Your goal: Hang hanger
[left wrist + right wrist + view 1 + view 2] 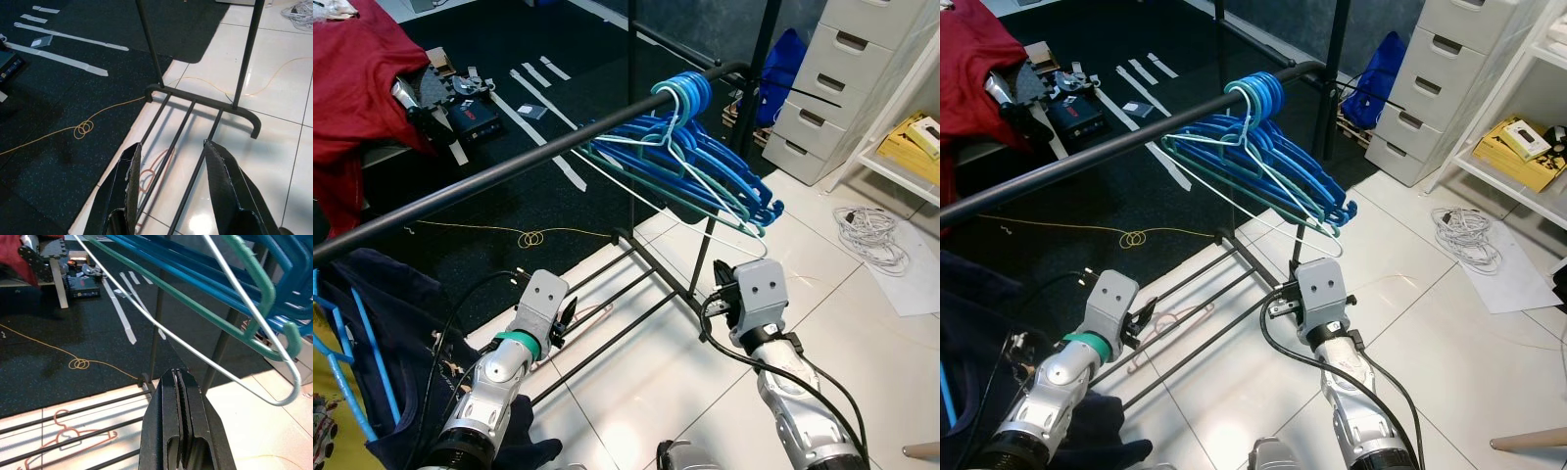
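Note:
A black clothes rail (509, 166) runs across in front of me. A bunch of blue hangers (724, 166), with a teal hanger (205, 316) and a thin white hanger (195, 352), hangs at its right end. A pink hanger (1170, 328) lies flat on the white tiles under the rack's base bars (195, 105). My left gripper (171, 146) is open and empty, high above those bars and the pink hanger. My right gripper (177, 374) is shut with nothing in it, just below the white hanger's lower corner.
A red garment (352, 78) lies at the back left and a navy garment (382, 333) hangs near my left arm. A yellow cord (533, 237) crosses the black mat. A white drawer unit (852, 88) and a coiled white cable (871, 235) are at the right.

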### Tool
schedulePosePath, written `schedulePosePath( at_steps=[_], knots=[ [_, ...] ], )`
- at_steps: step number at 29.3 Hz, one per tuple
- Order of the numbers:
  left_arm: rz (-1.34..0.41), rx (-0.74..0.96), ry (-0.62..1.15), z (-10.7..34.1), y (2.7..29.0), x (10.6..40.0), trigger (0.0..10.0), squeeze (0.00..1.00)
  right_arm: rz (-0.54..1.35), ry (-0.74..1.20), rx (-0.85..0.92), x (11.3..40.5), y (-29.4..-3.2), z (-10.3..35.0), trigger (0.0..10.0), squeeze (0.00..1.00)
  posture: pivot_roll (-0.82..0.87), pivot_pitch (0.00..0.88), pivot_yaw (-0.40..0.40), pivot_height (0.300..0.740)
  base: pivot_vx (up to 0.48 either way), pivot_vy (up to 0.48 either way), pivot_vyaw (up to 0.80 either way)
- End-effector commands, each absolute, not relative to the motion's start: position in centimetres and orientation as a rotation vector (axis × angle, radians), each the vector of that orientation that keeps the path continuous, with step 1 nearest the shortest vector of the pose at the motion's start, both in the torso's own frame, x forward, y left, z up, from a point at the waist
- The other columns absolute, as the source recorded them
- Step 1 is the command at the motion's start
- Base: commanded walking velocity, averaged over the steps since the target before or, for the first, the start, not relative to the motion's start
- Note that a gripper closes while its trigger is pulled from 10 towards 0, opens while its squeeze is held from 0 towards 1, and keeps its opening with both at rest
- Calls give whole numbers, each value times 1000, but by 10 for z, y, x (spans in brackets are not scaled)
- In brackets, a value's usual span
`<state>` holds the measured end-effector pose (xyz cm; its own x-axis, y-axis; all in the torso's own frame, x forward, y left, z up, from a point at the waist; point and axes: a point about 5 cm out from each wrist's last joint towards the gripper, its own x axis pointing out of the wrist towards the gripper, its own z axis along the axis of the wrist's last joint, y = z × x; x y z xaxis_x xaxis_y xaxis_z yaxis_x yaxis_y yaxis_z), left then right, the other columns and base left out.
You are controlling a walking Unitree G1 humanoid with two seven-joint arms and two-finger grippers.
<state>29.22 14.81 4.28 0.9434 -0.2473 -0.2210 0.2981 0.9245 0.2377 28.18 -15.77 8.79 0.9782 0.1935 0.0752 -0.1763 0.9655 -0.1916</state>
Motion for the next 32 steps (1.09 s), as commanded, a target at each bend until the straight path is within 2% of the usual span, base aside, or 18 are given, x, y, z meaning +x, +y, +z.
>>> schedulePosePath(
  at_steps=[1, 16, 32],
  knots=[
    [-273, 268, 208, 39, 151, 289, 10000, 0, 191, -83, -185, 280, -158, 83, 10000, 0, -149, 60, 86, 740, -277, 0, 0],
    [-272, 274, 209, 39, 152, 289, 10000, 0, 184, -87, -184, 281, -159, 82, 10000, 0, -145, 60, 90, 740, -302, 0, 0],
    [-271, 275, 208, 40, 152, 290, 10000, 0, 182, -91, -182, 281, -159, 81, 10000, 0, -144, 60, 91, 740, -405, 0, 0]
  ],
)
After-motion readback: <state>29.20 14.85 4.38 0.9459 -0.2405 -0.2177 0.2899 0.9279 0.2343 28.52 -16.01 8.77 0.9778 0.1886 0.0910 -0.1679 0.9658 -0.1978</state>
